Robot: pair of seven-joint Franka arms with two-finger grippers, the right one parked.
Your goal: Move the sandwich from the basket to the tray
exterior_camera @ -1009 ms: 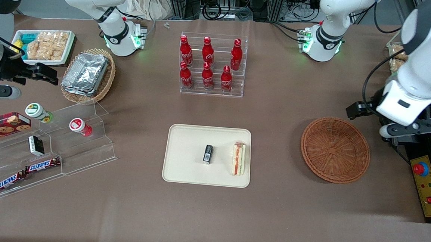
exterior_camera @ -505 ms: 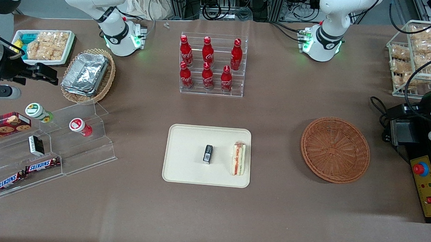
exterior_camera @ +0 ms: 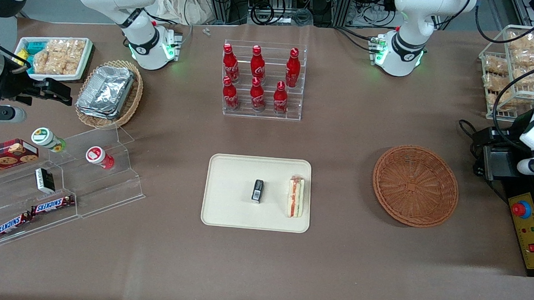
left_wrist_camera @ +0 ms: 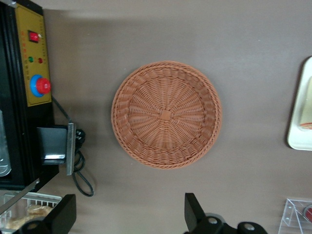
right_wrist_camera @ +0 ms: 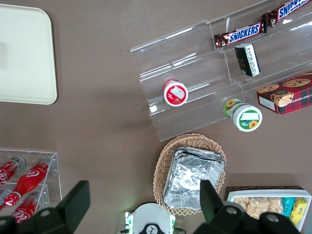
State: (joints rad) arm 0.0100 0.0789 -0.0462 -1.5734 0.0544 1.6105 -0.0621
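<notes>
We see a brown bench (exterior_camera: pixel 343 266) from the front, with the cream tray (exterior_camera: pixel 226 203) near its middle. The sandwich (exterior_camera: pixel 296 197) already lies on that tray, on its edge close to the rim nearest the working arm's end, beside a small black packet (exterior_camera: pixel 257 190). The round reddish-brown basket (exterior_camera: pixel 415 186) sits on the bench well apart from the tray, toward the working arm's end, and it holds nothing. Our left gripper (left_wrist_camera: pixel 129 217) hangs high above the bench, over the ground just beside the basket, and its jaws are released and wide apart with nothing between them; in the wrist view the whole basket (left_wrist_camera: pixel 166 114) shows under them with only a sliver of the tray (left_wrist_camera: pixel 300 117) at the edge. Farther from the front camera stands a clear rack of red bottles (exterior_camera: pixel 257 80), and a wire rack of snack bags (exterior_camera: pixel 517 68) stands at the working arm's end. We judge the task essentially done. What could go wrong now is small: the sandwich rests near the tray's rim, so any return pass of the arm low over the tray could nudge it off, and a careless swing at the working arm's end could catch the wire rack or the cables beside it.
</notes>
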